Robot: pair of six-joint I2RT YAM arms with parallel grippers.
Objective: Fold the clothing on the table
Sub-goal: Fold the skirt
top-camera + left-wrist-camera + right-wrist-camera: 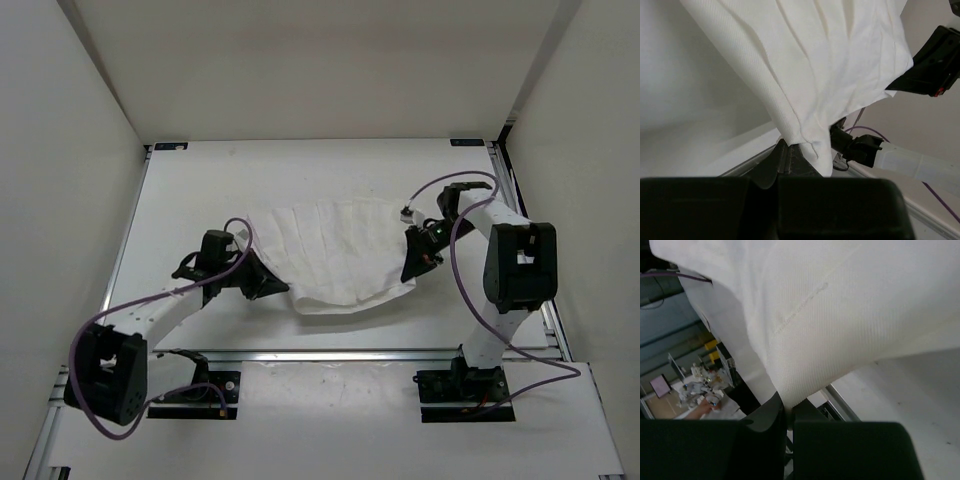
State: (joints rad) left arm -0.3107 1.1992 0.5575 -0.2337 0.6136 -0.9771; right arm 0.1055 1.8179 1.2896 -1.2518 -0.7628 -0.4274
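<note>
White garment [340, 255], long axis left–right, spans left gripper [280, 289] to right gripper [410, 273]; top view shows both clamped on its edge.

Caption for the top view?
Left fingers and right fingers pinch opposite ends of a wrinkled white fabric garment over the matte white table.

Top view: bright, even, diffuse light from overhead. Table [300, 170] reads flat white w/ no hard glare, only faint soft shadow under clothing [340, 250] near edge. Straight edges bow slightly twd corners. Wrist views: fabric v. bright, weave sharp mid-frame, folds softly shaded. Bottom strip black, underexposed, blurred. Right wrist bkgd lower left out of focus, teal cast.
</note>
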